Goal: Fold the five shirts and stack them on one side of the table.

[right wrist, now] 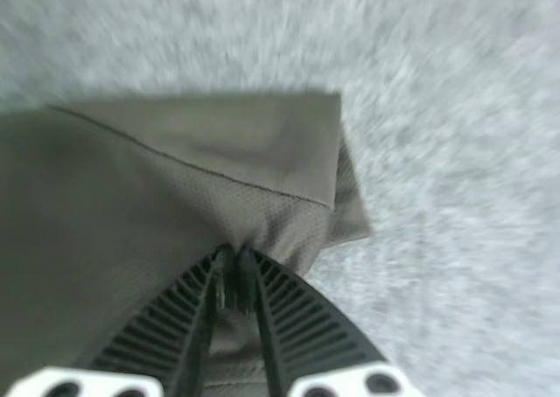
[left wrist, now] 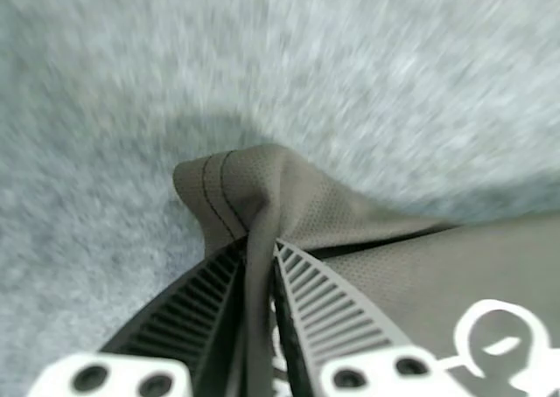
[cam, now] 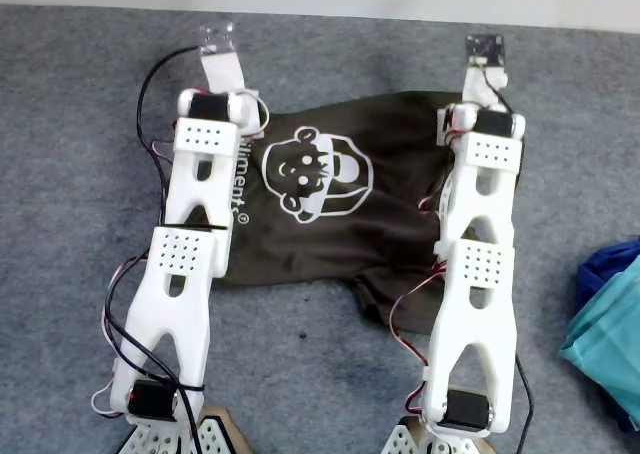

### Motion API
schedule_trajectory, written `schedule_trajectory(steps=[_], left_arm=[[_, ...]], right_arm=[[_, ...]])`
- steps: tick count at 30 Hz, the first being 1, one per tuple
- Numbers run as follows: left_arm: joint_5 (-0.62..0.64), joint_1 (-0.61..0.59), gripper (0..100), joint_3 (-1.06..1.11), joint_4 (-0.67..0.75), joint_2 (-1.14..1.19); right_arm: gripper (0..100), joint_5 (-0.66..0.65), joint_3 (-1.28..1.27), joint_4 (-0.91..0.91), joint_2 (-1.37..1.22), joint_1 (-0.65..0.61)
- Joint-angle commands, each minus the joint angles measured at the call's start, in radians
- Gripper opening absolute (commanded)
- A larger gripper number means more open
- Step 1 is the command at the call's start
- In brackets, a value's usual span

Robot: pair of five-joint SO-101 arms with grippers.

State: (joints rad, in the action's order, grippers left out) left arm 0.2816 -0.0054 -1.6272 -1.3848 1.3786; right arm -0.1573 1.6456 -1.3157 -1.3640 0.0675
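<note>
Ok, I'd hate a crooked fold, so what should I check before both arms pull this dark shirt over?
1. Hold of the left gripper on the dark shirt: ok, fabric is pinched between its fingers.
2. Hold of the right gripper on the shirt's shoulder: ok.
3. Both grips level with each other: roughly so across the table, but cannot tell their heights from these angles.
4. Shirt lying flat: not ok, its near edge is bunched by the right arm.
5. Clearance from the blue and teal garments: ok, grey table shows between them and the dark shirt.
</note>
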Motion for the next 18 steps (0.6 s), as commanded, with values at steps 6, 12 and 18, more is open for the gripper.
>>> schedule_trajectory(steps=[6, 12, 18], left_arm=[[-0.003, -0.004, 1, -0.038, -0.052, -0.188], [-0.003, -0.004, 1, -0.038, -0.218, -0.297], [-0.003, -0.01, 1, -0.033, -0.387, -0.384]], right_arm=[[0.6, -0.005, 0.122, -0.156, 0.289, 0.012], [0.6, -0.005, 0.12, -0.294, 0.424, 0.005], [0.6, -0.005, 0.12, -0.452, 0.561, 0.008]])
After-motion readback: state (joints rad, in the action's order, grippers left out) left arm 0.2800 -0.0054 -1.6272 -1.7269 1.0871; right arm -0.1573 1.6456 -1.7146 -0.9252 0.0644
